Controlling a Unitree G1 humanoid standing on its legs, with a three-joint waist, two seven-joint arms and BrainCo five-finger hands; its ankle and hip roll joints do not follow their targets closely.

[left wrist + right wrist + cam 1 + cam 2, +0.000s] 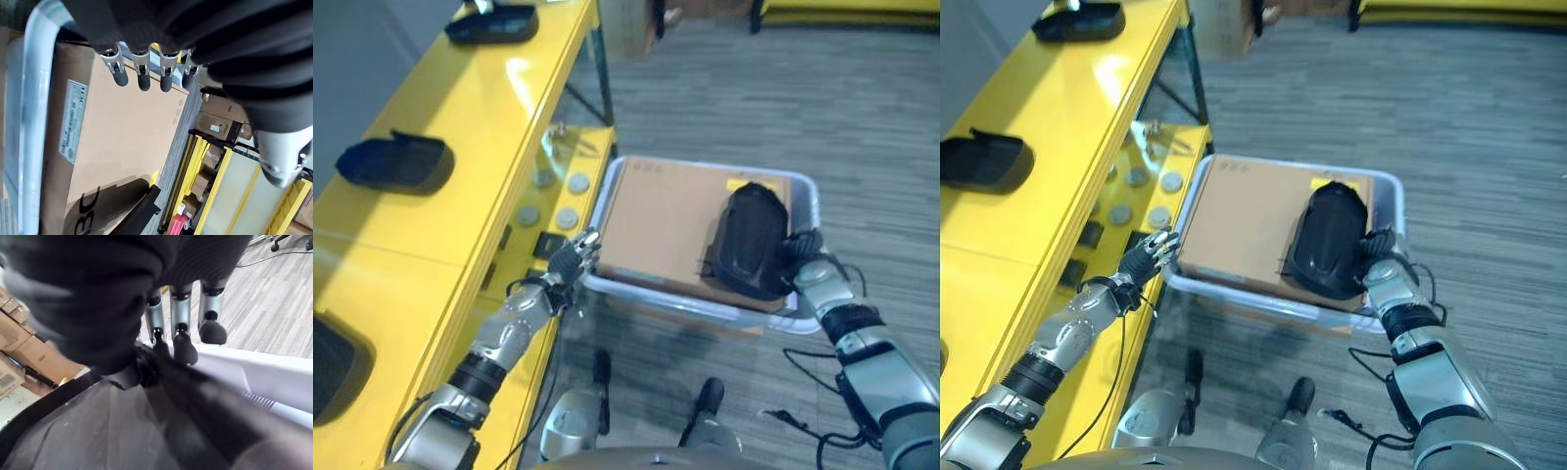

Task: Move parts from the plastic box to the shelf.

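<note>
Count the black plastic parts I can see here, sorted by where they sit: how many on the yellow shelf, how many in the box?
Black parts on the yellow shelf's top: 3, the near one, the middle one and the far one
Black part on the cardboard carton in the plastic box: 1, with the right robot hand at its edge
Total: 4

A warehouse or factory workspace: a long yellow shelf [480, 127] carrying black moulded parts [393, 163], stacked cardboard boxes [217, 125] beside yellow racking [220, 181], and grey carpet flooring [862, 108].
</note>
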